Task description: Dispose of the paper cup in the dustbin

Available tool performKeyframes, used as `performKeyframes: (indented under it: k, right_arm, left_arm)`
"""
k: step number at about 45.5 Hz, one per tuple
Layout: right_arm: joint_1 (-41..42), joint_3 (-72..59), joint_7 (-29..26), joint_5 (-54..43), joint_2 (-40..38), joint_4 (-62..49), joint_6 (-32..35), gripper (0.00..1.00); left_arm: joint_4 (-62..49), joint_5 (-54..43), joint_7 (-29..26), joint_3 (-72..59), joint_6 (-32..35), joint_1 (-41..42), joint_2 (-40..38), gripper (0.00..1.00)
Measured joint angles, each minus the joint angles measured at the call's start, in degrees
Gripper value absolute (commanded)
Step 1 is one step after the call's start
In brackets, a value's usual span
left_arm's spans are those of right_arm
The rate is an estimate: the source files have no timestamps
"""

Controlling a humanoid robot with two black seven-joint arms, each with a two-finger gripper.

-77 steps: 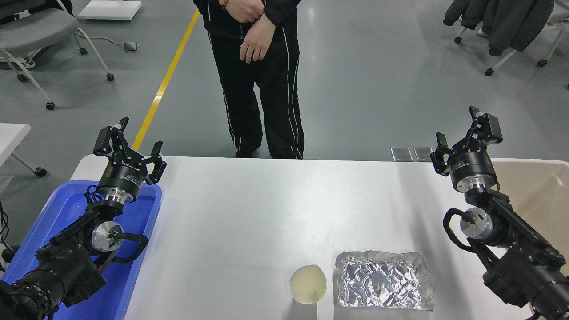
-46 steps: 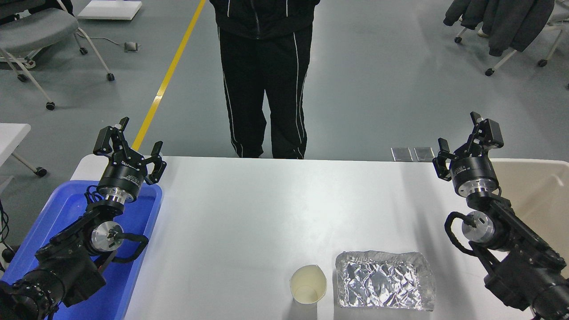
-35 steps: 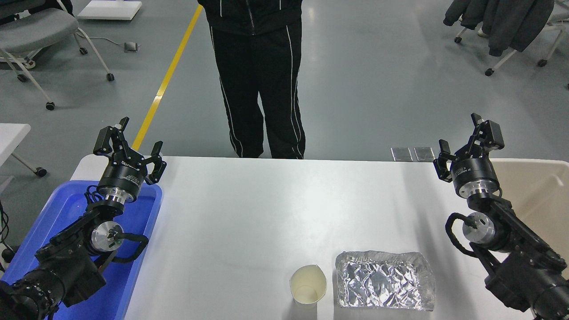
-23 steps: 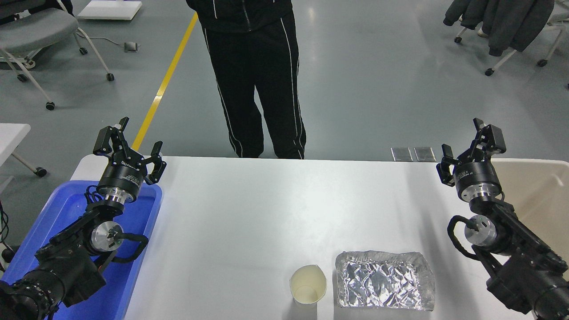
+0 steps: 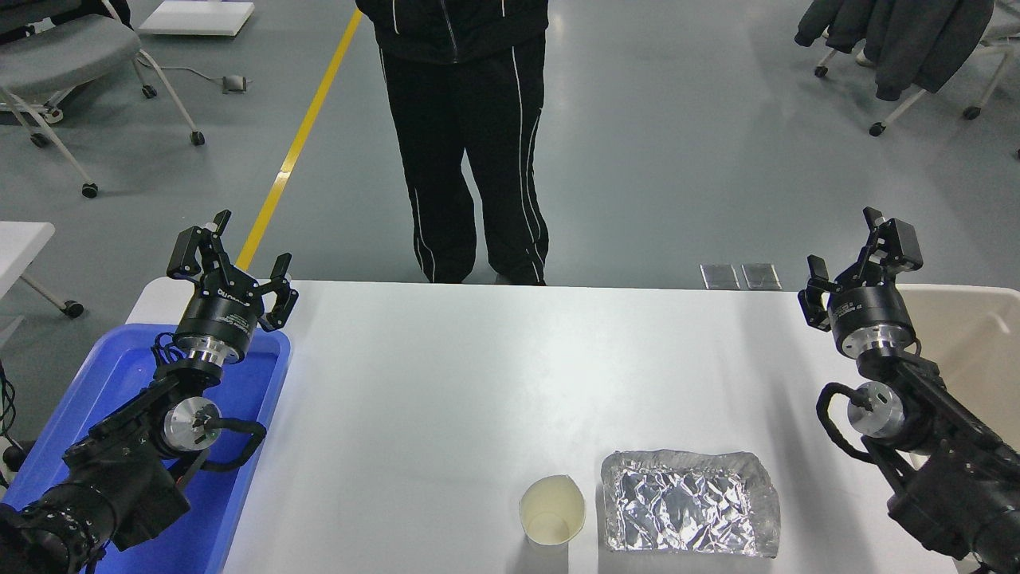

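Observation:
The paper cup (image 5: 551, 511) stands upright on the white table (image 5: 494, 375) near its front edge, cream-white with a slightly squashed rim. The beige dustbin (image 5: 968, 335) is at the table's right end, partly hidden by my right arm. My right gripper (image 5: 862, 255) is open and empty, raised at the table's far right corner beside the bin, far from the cup. My left gripper (image 5: 231, 259) is open and empty, parked over the blue tray at the left.
A crinkled silver foil tray (image 5: 689, 502) lies just right of the cup. A blue plastic tray (image 5: 263, 383) sits under my left arm. A person in black trousers (image 5: 470, 151) stands at the table's far side.
My right gripper has drifted to the right and slightly down, toward the dustbin. The person at the far side has shifted stance and raised the hands out of view. Cup and foil tray have not moved.

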Motion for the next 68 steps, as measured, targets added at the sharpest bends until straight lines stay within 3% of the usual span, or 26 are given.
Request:
performKeyframes:
  k: [12, 23, 30, 41, 68]
  right_arm:
    - [8.93, -17.11, -0.29, -0.64, -7.17, 0.48, 0.08, 0.99]
    - [25.3, -46.36, -0.33, -2.04, -12.17, 2.17, 1.4, 0.99]
    - [34.98, -60.29, -0.23, -8.53, -12.72, 5.72, 2.48, 0.99]
    - [46.14, -76.42, -0.25, -23.12, -6.82, 10.34, 8.19, 0.99]
    - [60.77, -96.34, -0.09, -36.4, 9.39, 20.27, 15.46, 0.99]
  left_arm:
    - [0.0, 0.0, 0.0, 0.0, 0.0, 0.0, 0.0, 1.0]
    - [0.02, -0.01, 0.0, 0.0, 0.0, 0.0, 0.0, 1.0]
    - [0.01, 0.01, 0.0, -0.01, 0.0, 0.0, 0.0, 1.0]
    - [0.01, 0.0, 0.0, -0.02, 0.0, 0.0, 0.01, 1.0]
    - [0.01, 0.0, 0.0, 0.01, 0.0, 0.0, 0.0, 1.0]
